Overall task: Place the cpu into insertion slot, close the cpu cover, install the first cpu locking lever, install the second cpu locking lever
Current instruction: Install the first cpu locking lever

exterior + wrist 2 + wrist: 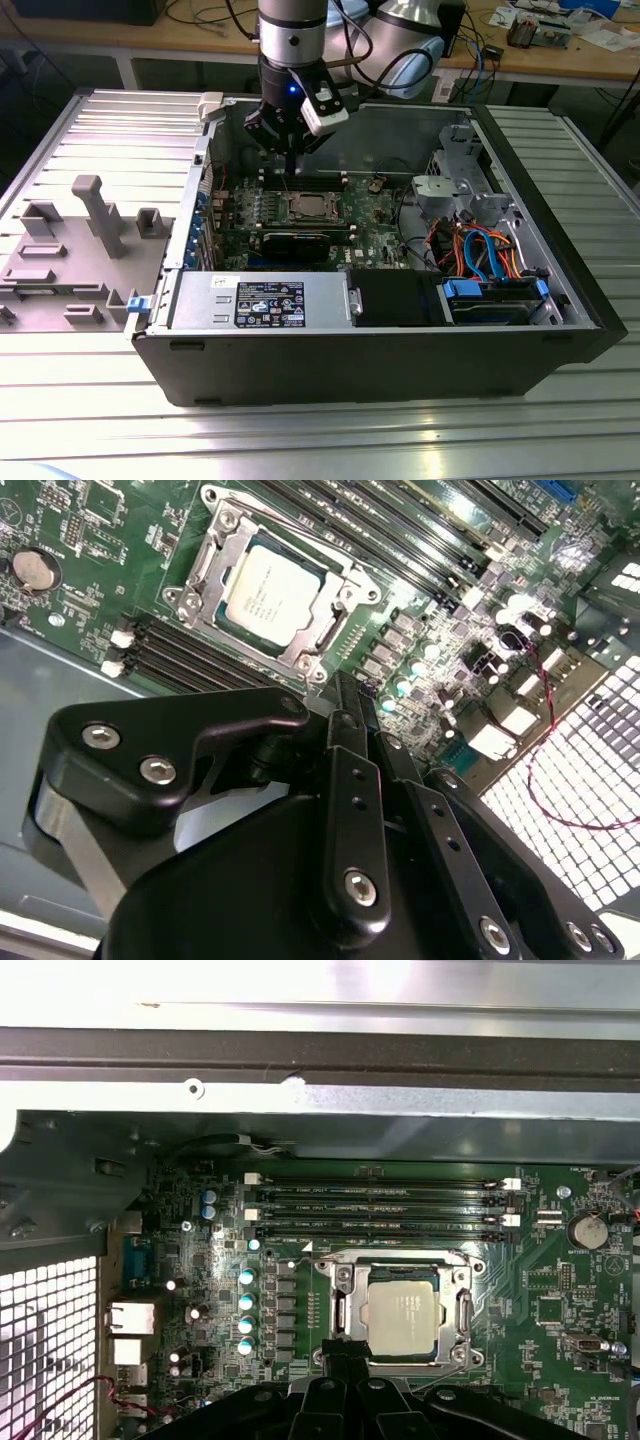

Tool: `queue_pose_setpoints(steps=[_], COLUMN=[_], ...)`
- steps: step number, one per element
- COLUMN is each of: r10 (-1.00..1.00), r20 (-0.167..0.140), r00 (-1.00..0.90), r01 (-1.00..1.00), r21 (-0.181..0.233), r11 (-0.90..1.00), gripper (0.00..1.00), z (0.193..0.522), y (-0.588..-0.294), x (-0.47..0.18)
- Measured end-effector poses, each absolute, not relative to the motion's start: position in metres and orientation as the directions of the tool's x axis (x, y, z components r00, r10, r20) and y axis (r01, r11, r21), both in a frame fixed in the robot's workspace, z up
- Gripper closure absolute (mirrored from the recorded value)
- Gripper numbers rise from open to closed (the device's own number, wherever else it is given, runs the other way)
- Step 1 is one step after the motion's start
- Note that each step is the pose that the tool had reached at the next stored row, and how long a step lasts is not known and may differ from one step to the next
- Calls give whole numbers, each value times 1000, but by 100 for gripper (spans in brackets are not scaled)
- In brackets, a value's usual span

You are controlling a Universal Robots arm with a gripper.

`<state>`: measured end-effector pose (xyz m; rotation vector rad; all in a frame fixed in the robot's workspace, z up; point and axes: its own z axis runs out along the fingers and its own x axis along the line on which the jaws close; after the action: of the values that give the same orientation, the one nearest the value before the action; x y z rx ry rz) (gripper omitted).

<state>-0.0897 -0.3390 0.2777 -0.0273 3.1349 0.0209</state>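
The gripper (290, 165) hung clenched and empty just above the cpu (303, 206), which sat in its socket under the closed cpu cover (213, 568), centre of the exterior view.

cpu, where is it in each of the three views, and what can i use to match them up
Exterior view: the cpu lies in its socket mid-motherboard, below the tool.
Second wrist view: the cpu sits framed by the cpu cover, beyond the tool's fingertips.
First wrist view: the cpu sits within the cover, just past the fingertips.
Shared landmark: the round coin battery on the board.
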Motion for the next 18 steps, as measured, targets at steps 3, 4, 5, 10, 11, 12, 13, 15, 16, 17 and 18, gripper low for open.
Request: queue_pose_setpoints(steps=[3,4,5,10,11,12,13,15,16,17,18], r10=[-17,-17,-17,-17,-17,-17,-17,-17,-17,-17,-17], r20=[-7,-7,-7,-7,-7,-7,-7,-7,-7,-7,-7], r00=[-1000,-1000,-1000,-1000,-1000,-1000,-1000,-1000,-1000,-1000,-1000], r01=[-17,-17,-17,-17,-17,-18,-17,-17,-17,-17,-17], r21=[13,13,13,13,13,13,13,13,13,13,13], r11=[1000,1000,1000,1000,1000,1000,1000,1000,1000,1000,1000], gripper=[89,89,89,89,89,89,89,89,89,89,89], z=[278,278,278,277,277,277,277,277,277,277,277], y=[-339,-339,-339,-339,-339,-339,-339,-339,-339,-339,-339], x=[-92,-93,-93,-95,-95,-95,-95,-95,-95,-95,-96])
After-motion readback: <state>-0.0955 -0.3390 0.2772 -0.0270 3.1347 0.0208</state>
